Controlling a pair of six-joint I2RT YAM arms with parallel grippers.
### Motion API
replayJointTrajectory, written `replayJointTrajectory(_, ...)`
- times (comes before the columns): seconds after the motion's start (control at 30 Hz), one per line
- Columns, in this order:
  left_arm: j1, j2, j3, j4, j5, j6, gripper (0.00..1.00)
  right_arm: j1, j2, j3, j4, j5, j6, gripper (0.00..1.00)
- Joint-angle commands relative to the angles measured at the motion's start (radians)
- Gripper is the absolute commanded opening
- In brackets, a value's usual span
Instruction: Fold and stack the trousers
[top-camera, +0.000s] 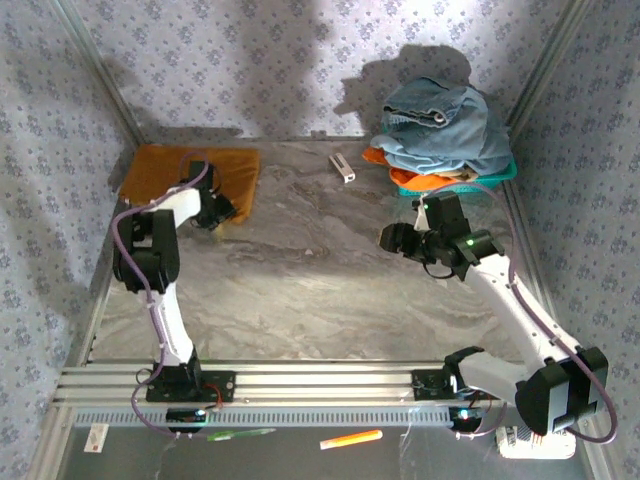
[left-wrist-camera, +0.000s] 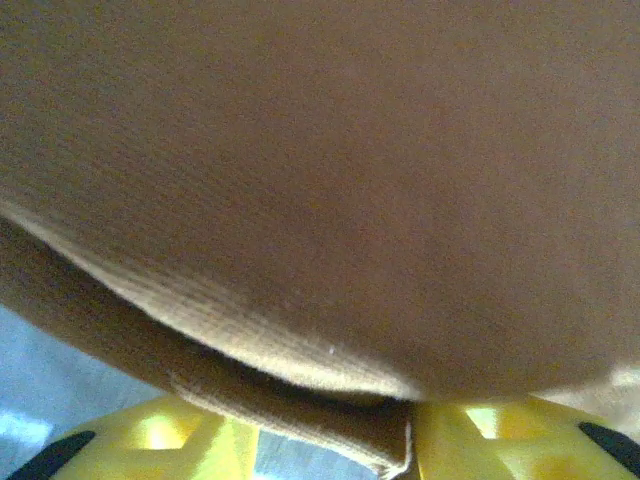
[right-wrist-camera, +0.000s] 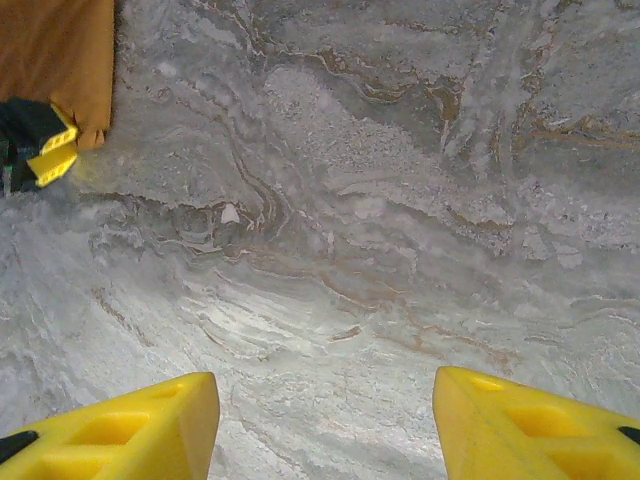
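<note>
Top view, trousers (top-camera: 160, 170): lay folded into a flat mustard pad at the far left corner of the table (top-camera: 320, 270).
Top view, left gripper (top-camera: 218, 212): sat over the pad's near right corner.
Top view, right gripper (top-camera: 388, 238): hung over bare table, right of centre, well apart from the trousers.
Top view, basket (top-camera: 408, 182): stood at the far right corner and held a blue denim garment (top-camera: 440, 125) heaped over an orange cloth (top-camera: 375, 155).
Left wrist view, trousers (left-wrist-camera: 320, 180): soft ribbed cloth in layers; a hemmed edge ran down between the yellow fingers (left-wrist-camera: 180, 440). Whether they pinched it could not be told.
Right wrist view, right gripper (right-wrist-camera: 325, 420): jaws stood wide with nothing between them.
Right wrist view, trousers (right-wrist-camera: 55, 50): corner lay at the far left, with the left gripper (right-wrist-camera: 40, 150) at it.
Handling, judged: limp, fairly thick, light and not fragile. The layers would likely slide apart, so grip through all of them at a folded edge or corner.
</note>
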Motion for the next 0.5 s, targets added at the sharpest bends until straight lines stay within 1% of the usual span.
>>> replayJointTrajectory(0.0, 0.034, 0.078, 0.086, 0.073, 0.021, 0.071, 0.41, 0.004, 0.001, -0.011, 0.001, -0.004, -0.002, 0.6)
replayJointTrajectory(0.13, 0.055, 0.154, 0.234, 0.018, 0.07, 0.143, 0.4, 0.005, 0.03, -0.013, 0.021, -0.012, 0.005, 0.6)
replayJointTrajectory(0.2, 0.054, 0.183, 0.292, -0.016, 0.101, 0.154, 0.39, 0.007, 0.048, -0.01, 0.028, -0.014, 0.009, 0.59)
replayJointTrajectory(0.37, 0.04, 0.182, 0.319, -0.031, 0.096, 0.205, 0.41, 0.008, 0.063, 0.001, 0.03, -0.01, 0.007, 0.59)
replayJointTrajectory(0.47, 0.037, 0.141, 0.27, -0.019, 0.111, 0.196, 0.44, 0.008, 0.059, 0.018, 0.009, 0.001, -0.004, 0.59)
